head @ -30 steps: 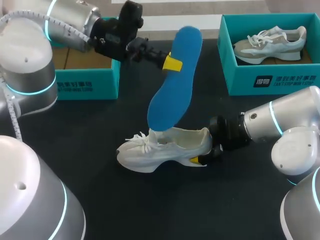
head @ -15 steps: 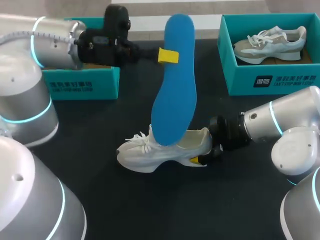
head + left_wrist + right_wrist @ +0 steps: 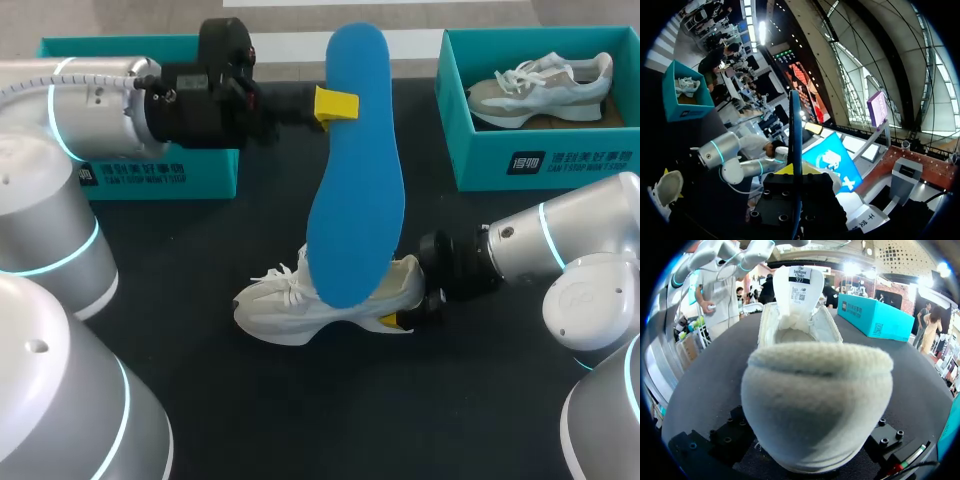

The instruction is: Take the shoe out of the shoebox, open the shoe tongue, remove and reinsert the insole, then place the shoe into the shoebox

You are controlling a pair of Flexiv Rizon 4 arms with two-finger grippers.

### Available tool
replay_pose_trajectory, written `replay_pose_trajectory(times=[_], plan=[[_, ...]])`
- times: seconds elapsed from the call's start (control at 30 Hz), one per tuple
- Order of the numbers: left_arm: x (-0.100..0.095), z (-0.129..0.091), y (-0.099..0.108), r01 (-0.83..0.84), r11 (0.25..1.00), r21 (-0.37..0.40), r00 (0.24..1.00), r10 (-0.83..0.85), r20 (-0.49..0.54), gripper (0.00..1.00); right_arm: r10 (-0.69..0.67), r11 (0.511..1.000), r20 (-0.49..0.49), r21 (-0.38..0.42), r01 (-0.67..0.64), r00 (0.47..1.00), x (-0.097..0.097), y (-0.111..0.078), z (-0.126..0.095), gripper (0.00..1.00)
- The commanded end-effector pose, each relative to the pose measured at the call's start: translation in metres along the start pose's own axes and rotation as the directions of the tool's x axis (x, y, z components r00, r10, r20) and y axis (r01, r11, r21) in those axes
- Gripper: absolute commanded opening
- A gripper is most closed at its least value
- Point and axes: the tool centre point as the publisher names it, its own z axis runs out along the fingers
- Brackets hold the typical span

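Observation:
A white shoe [image 3: 290,305] stands on the black table, toe to the left. My right gripper [image 3: 405,305] holds its heel, one yellow tip showing against the near side. In the right wrist view the heel [image 3: 815,405] fills the space between the fingers and the tongue [image 3: 797,290] stands raised. My left gripper [image 3: 335,103] is shut on the upper part of a blue insole [image 3: 355,170], which hangs nearly upright, its lower end in front of the shoe's opening. The left wrist view shows the insole [image 3: 795,130] edge-on between the fingers.
A teal shoebox [image 3: 160,175] sits at the back left, partly hidden by my left arm. A second teal box [image 3: 540,155] at the back right holds a grey-and-white shoe [image 3: 540,85]. Bare black tabletop [image 3: 330,420] lies in front of the shoe.
My left arm has swung the insole from a slant to nearly upright, and its lower end has shifted right over the shoe's opening. The right arm and shoe have not moved.

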Motion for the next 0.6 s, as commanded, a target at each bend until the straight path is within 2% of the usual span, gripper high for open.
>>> replay_pose_trajectory(times=[0.03,0.3,0.6], plan=[[0.005,0.003,0.004,0.009,1.000,0.012,1.000,-0.009,-0.005,0.00,0.001,1.000,0.003,0.004,-0.001,1.000,0.001,-0.001,0.003,0.00],[0.017,0.015,0.012,0.024,1.000,0.017,0.999,-0.023,-0.036,0.00,0.001,1.000,0.003,0.004,-0.001,1.000,0.001,-0.001,0.003,0.00],[0.017,0.015,0.012,0.024,1.000,0.017,0.999,-0.023,-0.036,0.00,0.001,1.000,0.003,0.004,-0.001,1.000,0.001,-0.001,0.003,0.00]])
